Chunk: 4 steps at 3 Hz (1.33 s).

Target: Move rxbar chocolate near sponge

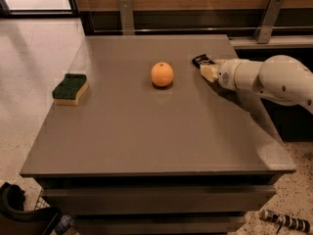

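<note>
The rxbar chocolate (pixel 201 60) is a small black-wrapped bar lying on the grey table (pixel 146 131) at the right rear. My gripper (pixel 208 71) comes in from the right on a white arm and sits right at the bar, partly covering its near end. The sponge (pixel 70 88), dark green on top with a pale yellow base, lies far off at the table's left edge.
A round orange (pixel 162 74) sits on the table between the bar and the sponge, a little left of the gripper. A wooden wall with metal brackets (pixel 126 14) runs behind the table. Tiled floor lies to the left.
</note>
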Available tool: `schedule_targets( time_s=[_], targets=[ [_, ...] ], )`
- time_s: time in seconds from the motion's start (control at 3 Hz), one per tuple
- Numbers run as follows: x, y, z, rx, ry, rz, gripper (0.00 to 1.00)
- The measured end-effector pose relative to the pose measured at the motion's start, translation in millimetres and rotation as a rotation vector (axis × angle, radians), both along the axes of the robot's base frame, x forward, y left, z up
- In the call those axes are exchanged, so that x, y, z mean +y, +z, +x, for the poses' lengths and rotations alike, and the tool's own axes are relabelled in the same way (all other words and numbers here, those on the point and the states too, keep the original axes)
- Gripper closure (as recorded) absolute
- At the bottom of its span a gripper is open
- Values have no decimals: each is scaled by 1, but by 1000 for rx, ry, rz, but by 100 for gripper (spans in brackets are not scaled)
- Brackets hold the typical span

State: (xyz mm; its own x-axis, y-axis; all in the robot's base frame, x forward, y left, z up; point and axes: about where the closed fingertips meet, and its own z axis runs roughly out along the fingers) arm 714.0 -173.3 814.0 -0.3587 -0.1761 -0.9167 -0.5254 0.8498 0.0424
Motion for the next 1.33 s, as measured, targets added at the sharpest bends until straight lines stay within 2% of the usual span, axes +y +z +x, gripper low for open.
schedule_targets(
  time_s=[1.0,1.33],
  targets=[
    [0,0,0,0,0,0,100],
    [-1,41,5,-49,0,-40,100]
  ],
)
